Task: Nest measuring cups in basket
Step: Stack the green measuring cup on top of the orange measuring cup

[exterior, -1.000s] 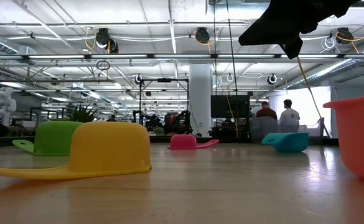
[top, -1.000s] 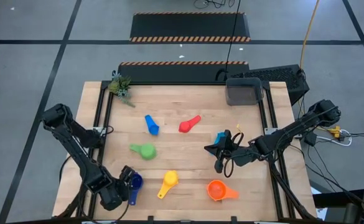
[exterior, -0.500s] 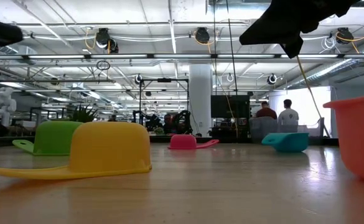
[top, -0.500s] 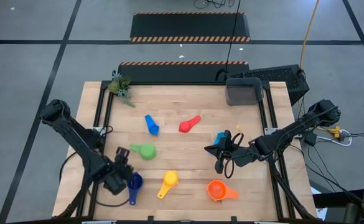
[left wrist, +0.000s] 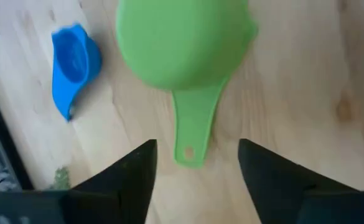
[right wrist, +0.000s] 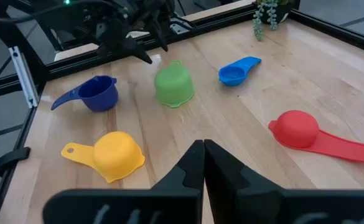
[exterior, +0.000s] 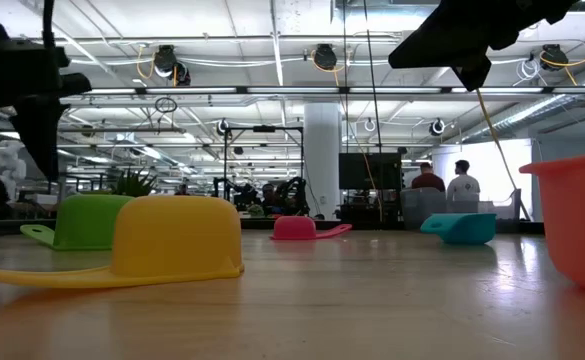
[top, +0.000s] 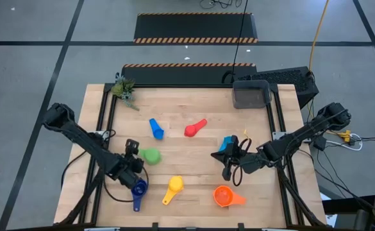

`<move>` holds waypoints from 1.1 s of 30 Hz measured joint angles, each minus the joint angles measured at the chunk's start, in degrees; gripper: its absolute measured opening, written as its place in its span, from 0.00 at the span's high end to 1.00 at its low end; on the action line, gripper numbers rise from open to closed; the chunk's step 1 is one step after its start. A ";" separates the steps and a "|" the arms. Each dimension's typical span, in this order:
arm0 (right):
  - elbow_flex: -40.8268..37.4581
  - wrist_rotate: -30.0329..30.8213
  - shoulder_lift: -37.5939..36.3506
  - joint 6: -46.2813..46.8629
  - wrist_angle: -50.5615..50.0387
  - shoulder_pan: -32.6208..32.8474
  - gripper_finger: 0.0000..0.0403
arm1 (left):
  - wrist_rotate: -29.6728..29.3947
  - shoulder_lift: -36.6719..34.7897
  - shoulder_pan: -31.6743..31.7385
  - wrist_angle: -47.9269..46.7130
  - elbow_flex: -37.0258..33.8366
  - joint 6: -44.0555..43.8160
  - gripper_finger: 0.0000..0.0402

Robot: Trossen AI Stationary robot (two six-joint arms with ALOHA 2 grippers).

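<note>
Lining up my left gripper [left wrist: 194, 163] over the green cup [left wrist: 182, 43] is the step in hand, I judge. Its fingers stand wide apart and hold nothing, and the cup's handle [left wrist: 193, 134] points toward the gap between them. To do it well, I would lower straight down with one finger on each side of the handle, close only when both fingers are level with it, and keep clear of the navy cup [top: 138, 190] that lies just beside.

The green cup lies upside down on the table [top: 193, 106], left of the middle, rounded like a dome, with a short flat handle that has a small hole at its end. It looks like smooth plastic, so it may slide if pushed.

My right gripper [right wrist: 203, 155] is closed and empty, waiting near the light blue cup [top: 226, 142]. The basket [top: 250, 94] stands at the far right corner, well apart.
</note>
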 joint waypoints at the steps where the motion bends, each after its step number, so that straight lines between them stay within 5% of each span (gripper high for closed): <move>1: 0.00 0.00 0.00 -0.02 -0.01 0.00 1.00 | -0.03 0.35 0.26 0.00 -0.01 -0.14 0.38; 21: 0.00 -0.02 0.00 -0.04 0.19 0.35 1.00 | 2.19 13.76 8.87 -0.28 0.13 1.32 0.39; 33: 0.00 -0.02 0.00 -0.02 0.21 0.68 1.00 | 3.68 14.78 12.22 0.47 0.16 4.57 0.39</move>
